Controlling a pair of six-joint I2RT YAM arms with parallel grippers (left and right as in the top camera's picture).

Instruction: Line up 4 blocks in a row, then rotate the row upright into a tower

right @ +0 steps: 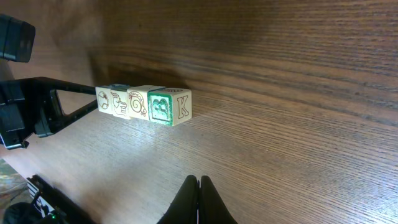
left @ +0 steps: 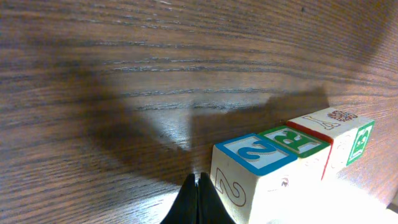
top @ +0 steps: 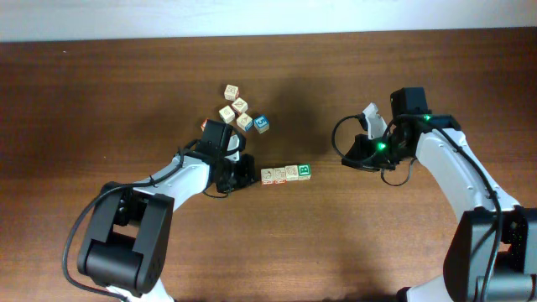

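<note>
Left gripper (left: pixel 198 186): black fingers pressed together, nothing between them, tips low over the dark brown wood-grain table (top: pixel 336 243). The tips sit just beside the near lower corner of the end cube of the row of four small pale wooden alphabet cubes (left: pixel 292 155); whether they touch it cannot be told. That end cube has a blue-framed "2" on its back side, the next a green-framed "R", then a red-edged one, and the far cube shows a green top face. From overhead the row (top: pixel 285 174) lies face to face in a straight line near the table's middle, directly to the right of the left gripper (top: pixel 246 172). Right gripper (right: pixel 198 186): fingers likewise closed and empty, standing well apart from the row (right: pixel 144 104), whose near end shows a green "B" and a "K". Overhead, the right gripper (top: pixel 346 159) is right of the row. Behind the left arm lies a loose cluster of pale wooden cubes (top: pixel 240 106), with a blue-topped cube (top: pixel 262 124) beside it.
</note>
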